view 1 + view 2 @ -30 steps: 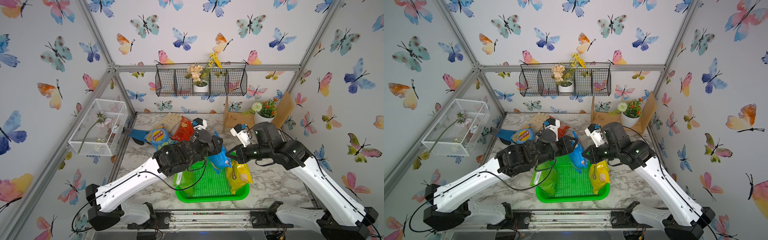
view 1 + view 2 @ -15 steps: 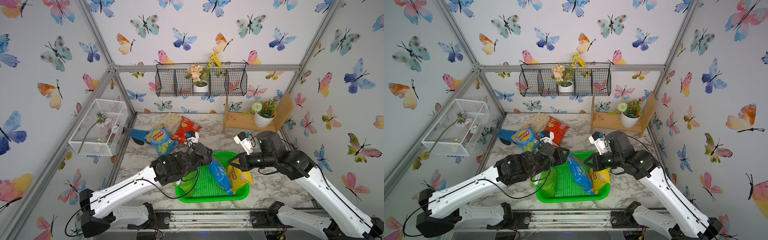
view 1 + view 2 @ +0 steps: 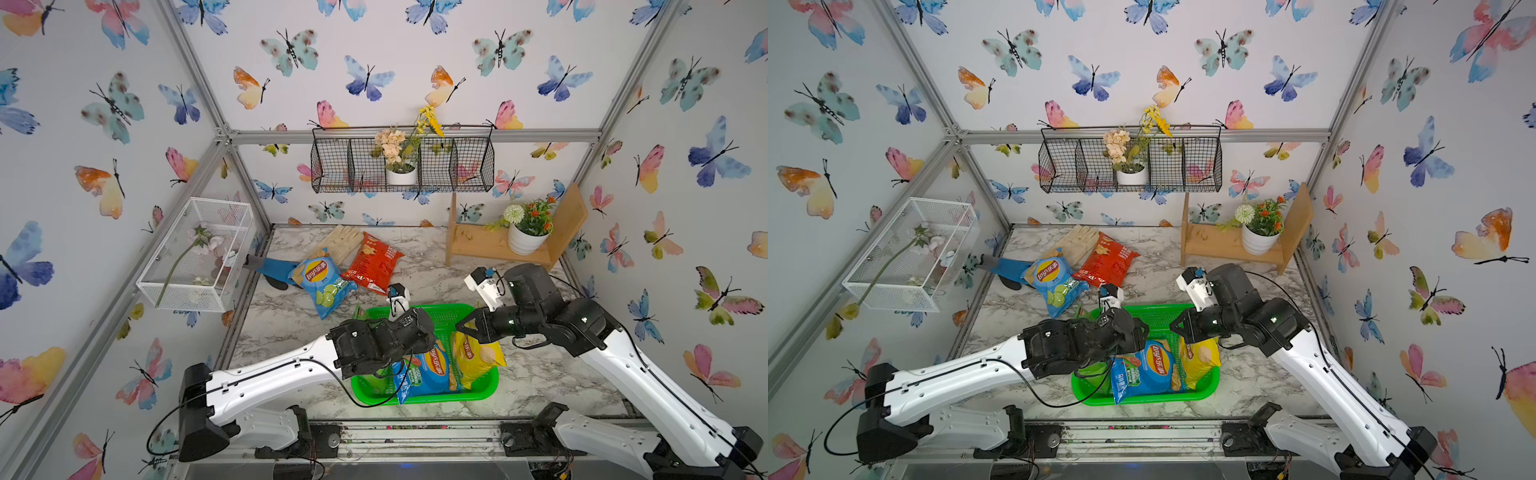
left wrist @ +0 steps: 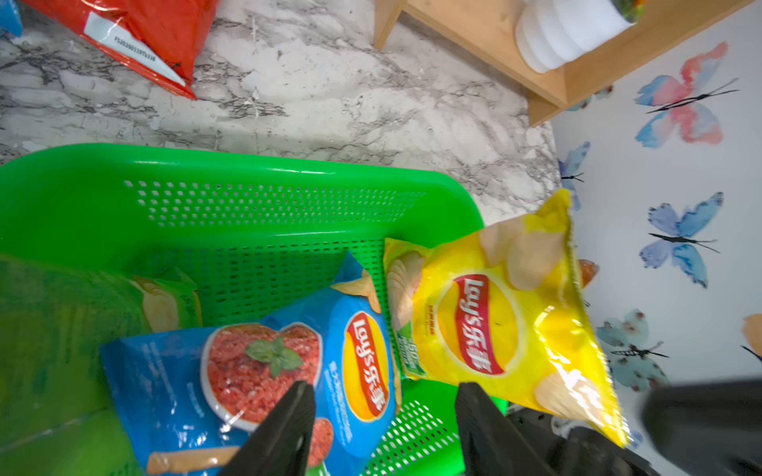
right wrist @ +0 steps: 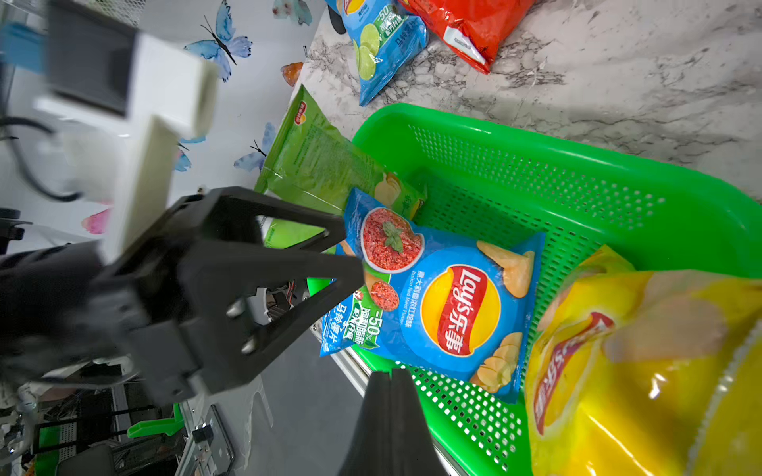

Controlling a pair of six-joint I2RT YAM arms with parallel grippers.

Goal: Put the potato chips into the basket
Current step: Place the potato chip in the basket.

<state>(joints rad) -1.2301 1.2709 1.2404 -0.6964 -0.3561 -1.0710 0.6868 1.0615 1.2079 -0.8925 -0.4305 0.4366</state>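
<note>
Spread wide with nothing between its jaws, the left gripper (image 4: 383, 437) hangs over the basket (image 4: 247, 165), well above the blue bag (image 4: 247, 371). The right gripper (image 5: 391, 412) is clenched on nothing, fingers pressed together, near the yellow bag (image 5: 639, 371).

In both top views the bright green perforated basket sits at lower centre with three glossy, puffed bags in it. The blue bag (image 3: 428, 370), marked with a red-yellow round logo and a tomato picture, lies flat. Its long axis slants from lower left to upper right, and its lower-left corner overhangs the front rim. The yellow bag (image 3: 478, 353) leans on the right wall, one end rising above the rim. The green bag (image 5: 321, 165) is propped on the opposite wall with its upper end past the rim; the left arm hides most of it from above.

A second blue bag (image 3: 322, 280), showing lime slices, and the red bag (image 3: 374, 262) lie side by side on the marble table (image 3: 436, 266), up and left of the basket. Bare perforated floor shows in the basket's upper part. Bare marble shows between the basket and the wooden shelf (image 3: 478, 245).
</note>
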